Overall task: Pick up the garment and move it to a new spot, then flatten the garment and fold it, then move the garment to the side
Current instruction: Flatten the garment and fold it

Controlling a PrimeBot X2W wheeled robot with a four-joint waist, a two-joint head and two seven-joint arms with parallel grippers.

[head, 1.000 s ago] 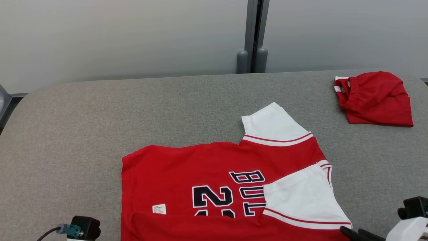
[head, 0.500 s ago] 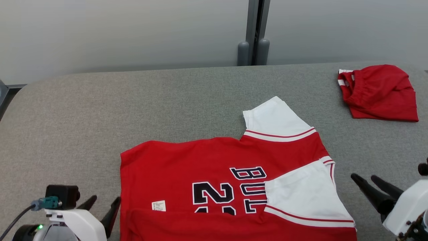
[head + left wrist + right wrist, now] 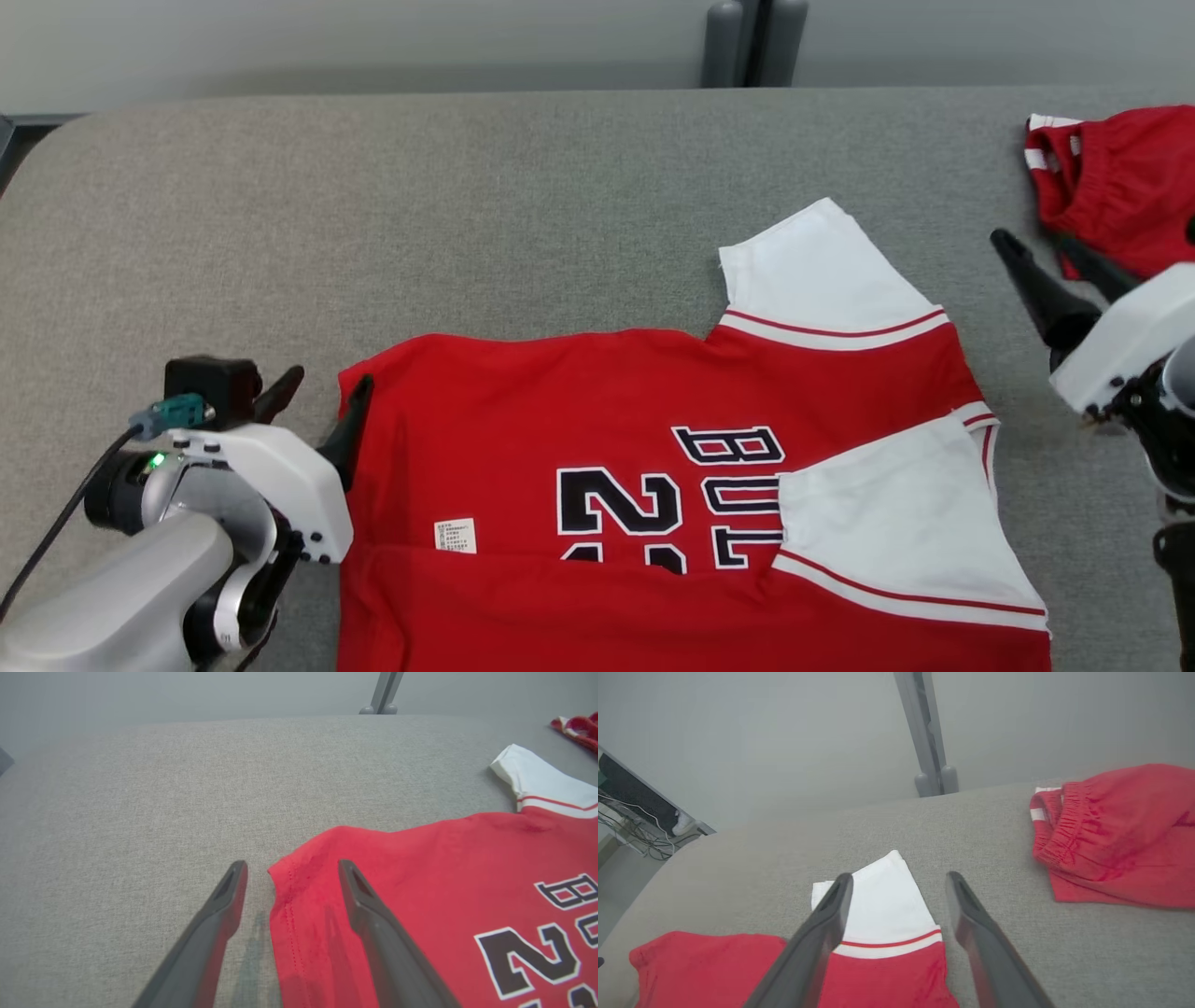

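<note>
The garment (image 3: 607,420), a red jersey with white sleeves and dark lettering, lies flat on the grey table (image 3: 467,187); its near sleeve and near edge are folded over its body. My left gripper (image 3: 327,383) is open at the jersey's far left corner. In the left wrist view the left gripper (image 3: 292,864) straddles that corner of the garment (image 3: 420,882), one finger over cloth and one over table. My right gripper (image 3: 1032,241) is open, right of the far white sleeve. In the right wrist view the right gripper (image 3: 899,876) hovers above bare table, with that sleeve (image 3: 878,896) ahead.
Red shorts (image 3: 1111,177) with an elastic waistband lie bunched at the table's far right, just behind the right gripper, and appear as red shorts (image 3: 1111,835) in the right wrist view. A grey post (image 3: 756,37) stands behind the table.
The head camera has tilted down, shifting the whole picture. Both arms have reached forward: the left gripper to the jersey's far left corner, the right one up beside the far sleeve. The jersey lies as before.
</note>
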